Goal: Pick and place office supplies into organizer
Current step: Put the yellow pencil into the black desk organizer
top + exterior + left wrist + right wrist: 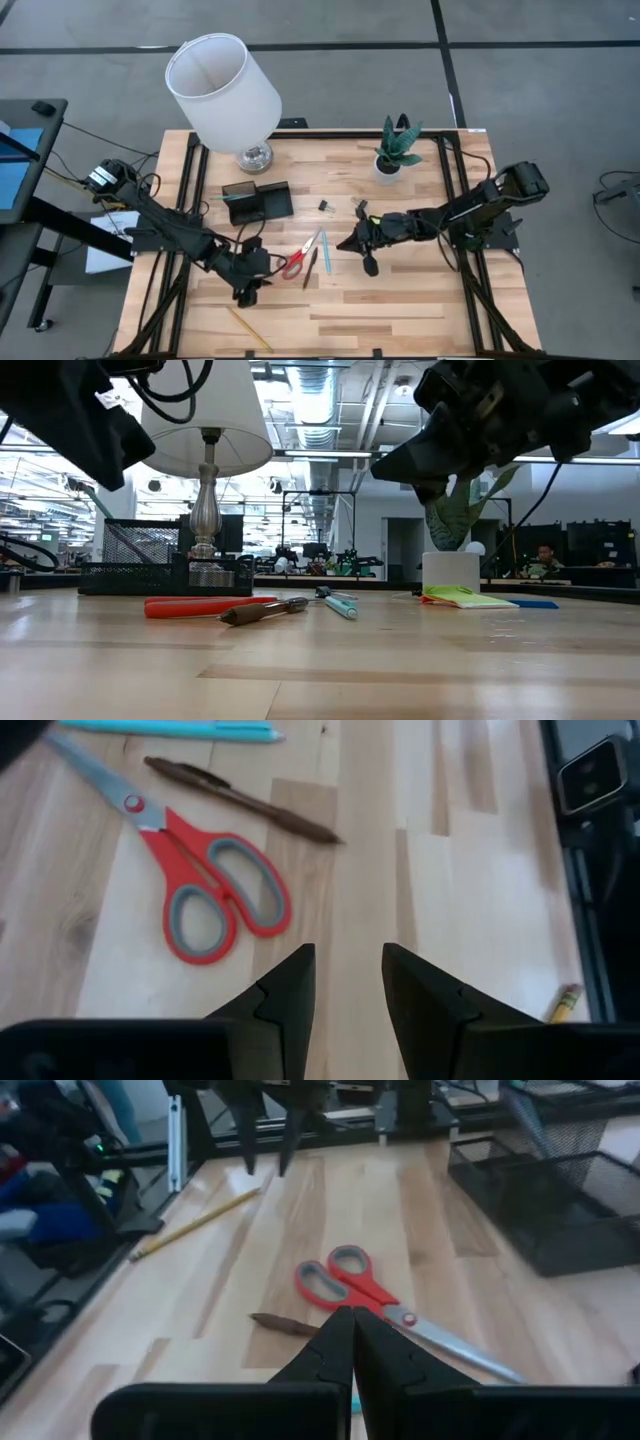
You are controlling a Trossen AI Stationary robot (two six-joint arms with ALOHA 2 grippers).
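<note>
L gripper [250, 290], jaws part-open & empty, sits just beside scissors [297, 259] handles, blades running toward bench's far edge; R gripper [352, 243] shut.

Red-handled scissors [297, 261] lie flat on the desk, closed, with a dark pen [310, 268] and a light-blue pen [325, 252] just beside. A yellow pencil [248, 329] lies well apart; the black mesh organizer [257, 202] stands upright near the lamp.
</note>
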